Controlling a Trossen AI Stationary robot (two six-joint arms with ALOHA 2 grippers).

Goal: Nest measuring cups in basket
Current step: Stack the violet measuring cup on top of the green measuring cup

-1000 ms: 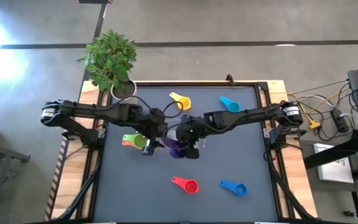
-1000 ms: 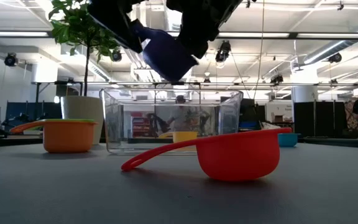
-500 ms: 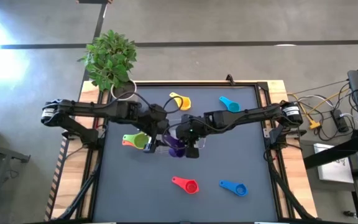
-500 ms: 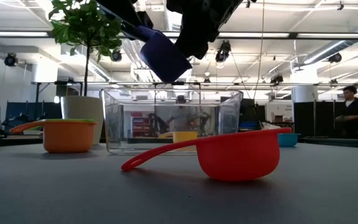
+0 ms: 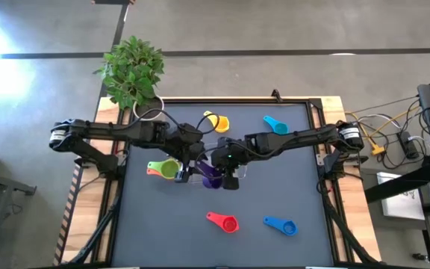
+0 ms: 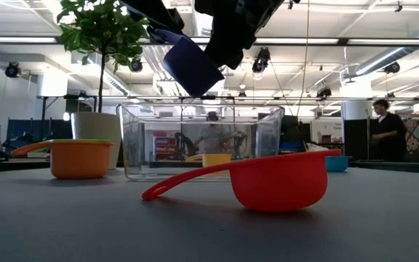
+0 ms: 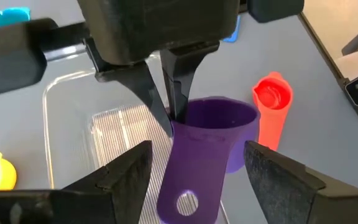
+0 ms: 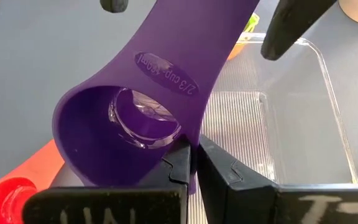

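Observation:
The purple measuring cup (image 6: pixel 193 65) hangs tilted above the clear basket (image 6: pixel 202 138), which stands on the table. My right gripper (image 8: pixel 194 158) is shut on the cup from above. My left gripper (image 7: pixel 197 155) is open, with a finger on either side of the cup's handle (image 7: pixel 188 186), not touching it. On the table lie the yellow cup (image 5: pixel 216 122), the light blue cup (image 5: pixel 275 125), the red cup (image 6: pixel 275 182) and the blue cup (image 5: pixel 281 225). The green cup (image 5: pixel 167 169) sits in the orange cup (image 6: pixel 82 159). My right gripper pinches the purple cup's wall at the rim (image 8: pixel 194 140), beside the root of the handle, one finger (image 8: pixel 178 163) inside the bowl and one outside. The fingers come from above, pointing down. The cup is lifted clear above the basket, tilted, with its handle slanting up toward my left gripper.
A plant in a white pot (image 5: pixel 148 108) stands at the table's far left corner. The red and blue cups lie on the near part of the dark mat (image 5: pixel 163 232). A person (image 6: pixel 388 131) stands in the room beyond the table.
My left gripper has risen and shifted a little toward the table's right. The purple cup in my right gripper has tipped, its handle end rising, and stays above the basket.

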